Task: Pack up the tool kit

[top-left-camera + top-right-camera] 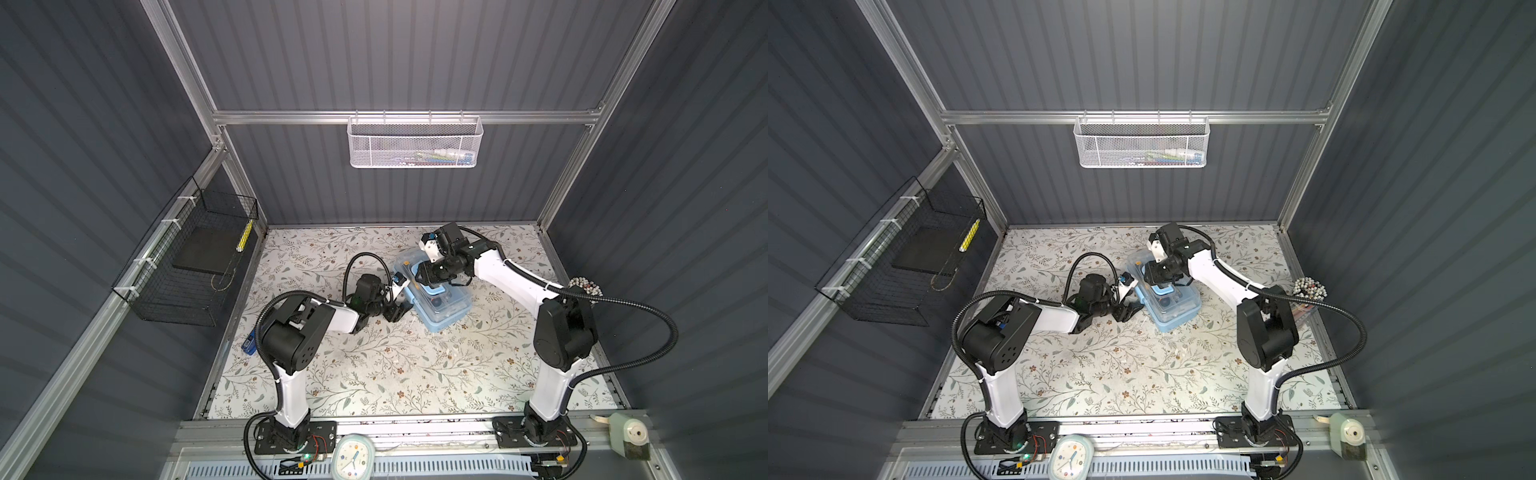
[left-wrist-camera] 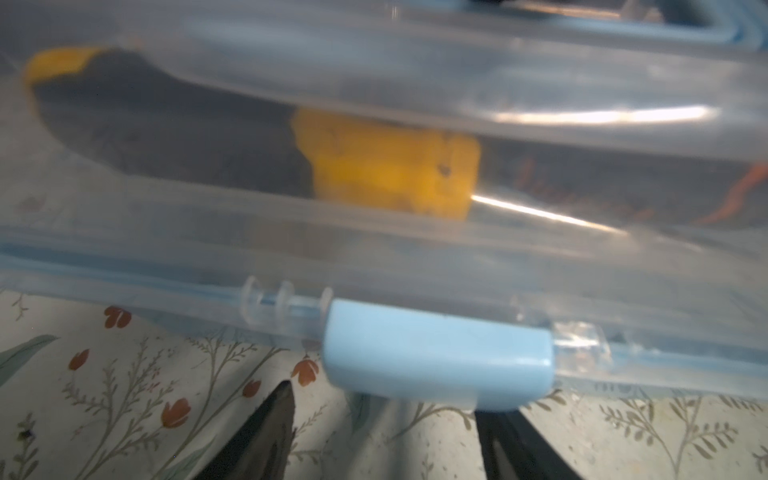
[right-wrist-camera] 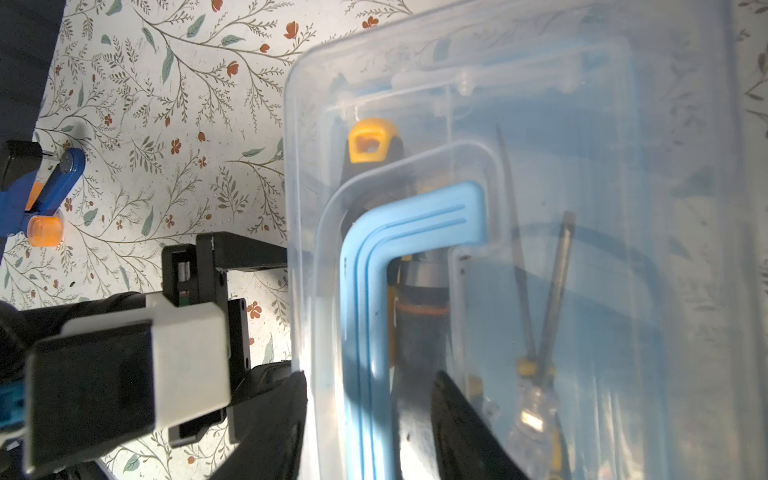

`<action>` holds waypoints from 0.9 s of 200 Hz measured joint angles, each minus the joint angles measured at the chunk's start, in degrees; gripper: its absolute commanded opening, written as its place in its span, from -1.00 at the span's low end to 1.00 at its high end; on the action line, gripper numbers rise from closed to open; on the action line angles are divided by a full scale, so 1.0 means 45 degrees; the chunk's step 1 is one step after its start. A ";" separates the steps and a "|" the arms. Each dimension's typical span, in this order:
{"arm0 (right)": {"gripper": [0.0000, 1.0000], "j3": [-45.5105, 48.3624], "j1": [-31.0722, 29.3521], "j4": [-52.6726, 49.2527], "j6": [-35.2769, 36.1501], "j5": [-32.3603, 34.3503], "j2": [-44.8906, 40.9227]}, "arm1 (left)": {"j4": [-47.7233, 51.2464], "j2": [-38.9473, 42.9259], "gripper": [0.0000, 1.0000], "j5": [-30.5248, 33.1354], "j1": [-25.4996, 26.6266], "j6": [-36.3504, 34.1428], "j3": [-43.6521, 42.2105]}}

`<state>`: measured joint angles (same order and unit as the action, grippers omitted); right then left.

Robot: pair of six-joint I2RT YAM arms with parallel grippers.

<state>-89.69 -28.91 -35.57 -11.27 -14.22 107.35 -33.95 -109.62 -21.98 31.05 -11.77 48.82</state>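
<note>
The tool kit (image 1: 446, 313) (image 1: 1177, 313), a light-blue case with its clear lid down, lies on the flowered table. Through the lid I see a yellow-and-black tool (image 3: 370, 141) (image 2: 386, 162) and thin screwdrivers (image 3: 540, 291). My right gripper (image 3: 370, 399) (image 1: 432, 279) hangs over the lid, open, one jaw on each side of the blue handle (image 3: 365, 332) with gaps on both sides. At the case's left long side, my left gripper (image 2: 386, 411) (image 1: 401, 309) is open. The light-blue latch (image 2: 436, 357) sits just ahead of its fingertips (image 2: 282, 395).
A white mesh basket (image 1: 413, 143) hangs on the back wall, a black wire basket (image 1: 187, 266) on the left wall. A blue object (image 1: 249, 343) lies at the table's left edge, a bead ball (image 1: 586, 286) at its right. A clock (image 1: 351, 457) and sharpener (image 1: 631, 436) stand in front.
</note>
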 measured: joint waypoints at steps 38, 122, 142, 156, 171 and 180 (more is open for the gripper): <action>0.00 0.0010 0.0058 0.0000 0.0005 -0.0185 0.0000 | -0.0821 0.0000 0.38 -0.0471 -0.0209 0.0233 -0.0379; 0.00 0.0087 0.0058 -0.0005 0.0000 -0.0223 0.0000 | -0.1428 0.0000 0.32 -0.1039 -0.0321 0.0476 -0.0389; 0.01 0.0087 0.0058 -0.0005 -0.0005 -0.0223 0.0000 | -0.1428 0.0000 0.28 -0.1103 -0.0321 0.0520 -0.0384; 0.00 0.0097 0.0058 -0.0005 -0.0005 -0.0223 0.0000 | -0.1423 0.0000 0.27 -0.1156 -0.0316 0.0525 -0.0374; 0.00 0.0097 0.0058 -0.0005 -0.0005 -0.0223 0.0000 | -0.1423 0.0000 0.27 -0.1205 -0.0321 0.0525 -0.0340; 0.00 0.0097 0.0058 -0.0005 -0.0005 -0.0223 0.0000 | -0.1413 -0.0005 0.27 -0.1239 -0.0321 0.0525 -0.0301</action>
<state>-89.25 -28.64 -35.59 -11.29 -15.22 107.35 -40.32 -109.65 -27.55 29.61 -9.41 47.46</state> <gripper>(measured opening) 0.502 0.637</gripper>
